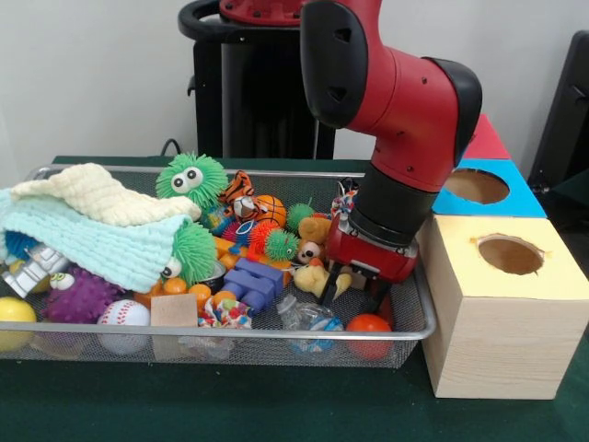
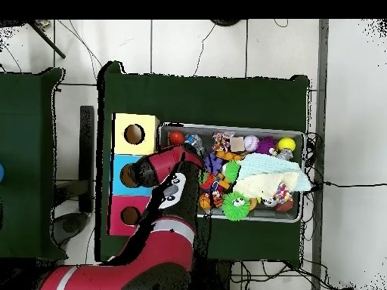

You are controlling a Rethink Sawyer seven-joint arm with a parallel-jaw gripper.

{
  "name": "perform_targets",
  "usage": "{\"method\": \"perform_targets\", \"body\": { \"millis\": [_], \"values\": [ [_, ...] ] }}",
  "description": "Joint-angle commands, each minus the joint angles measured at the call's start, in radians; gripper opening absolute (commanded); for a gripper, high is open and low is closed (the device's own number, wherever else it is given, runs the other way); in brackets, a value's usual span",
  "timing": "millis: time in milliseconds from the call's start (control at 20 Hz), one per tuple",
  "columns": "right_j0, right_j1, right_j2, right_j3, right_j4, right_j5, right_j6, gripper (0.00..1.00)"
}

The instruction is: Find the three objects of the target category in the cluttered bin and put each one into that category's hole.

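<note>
A wire mesh bin (image 1: 230, 336) (image 2: 296, 215) holds a heap of toys. My gripper (image 1: 353, 289) hangs low inside the bin's right end, open, its two dark fingers (image 1: 329, 282) spread apart. A yellow plush duck (image 1: 314, 275) lies just left of them and an orange-red ball (image 1: 369, 325) (image 2: 176, 137) sits in front. Beside the bin stand three boxes with round holes: yellow-topped (image 1: 511, 255) (image 2: 134, 134), blue-topped (image 1: 476, 187) (image 2: 121, 170) and red-topped (image 1: 484, 138) (image 2: 123, 215). In the overhead view the arm (image 2: 170, 189) hides the gripper.
Light green and cream cloths (image 1: 92, 226) (image 2: 268, 181) cover the bin's left part. Around them lie green fuzzy toys (image 1: 190, 180), a small basketball (image 1: 270, 210), blue blocks (image 1: 255, 279), a wooden cube (image 1: 173, 309), a baseball (image 1: 123, 315), a purple spiky ball (image 1: 81, 295) and a yellow ball (image 1: 16, 311).
</note>
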Motion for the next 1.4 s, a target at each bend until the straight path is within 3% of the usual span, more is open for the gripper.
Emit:
{"method": "perform_targets", "body": {
  "millis": [50,150,250,300,400,600,750,1400],
  "values": [
    [-0.031,-0.008,0.308,-0.099,0.094,-0.078,0.024,1.0],
    [-0.065,-0.022,0.347,-0.078,0.1,-0.079,0.013,1.0],
    [-0.06,-0.031,0.324,-0.094,0.09,-0.054,0.013,1.0],
    [-0.005,-0.021,0.239,-0.144,0.066,-0.024,0.04,1.0],
    [0.021,-0.029,0.183,-0.171,0.035,0.026,0.037,1.0],
    [-0.028,-0.078,0.183,-0.076,0.005,-0.004,0.002,1.0],
    [-0.04,-0.091,0.195,-0.007,0.009,-0.048,0.027,1.0],
    [-0.129,-0.237,0.291,0.156,0.044,0.046,-0.006,1.0]
  ]
}}
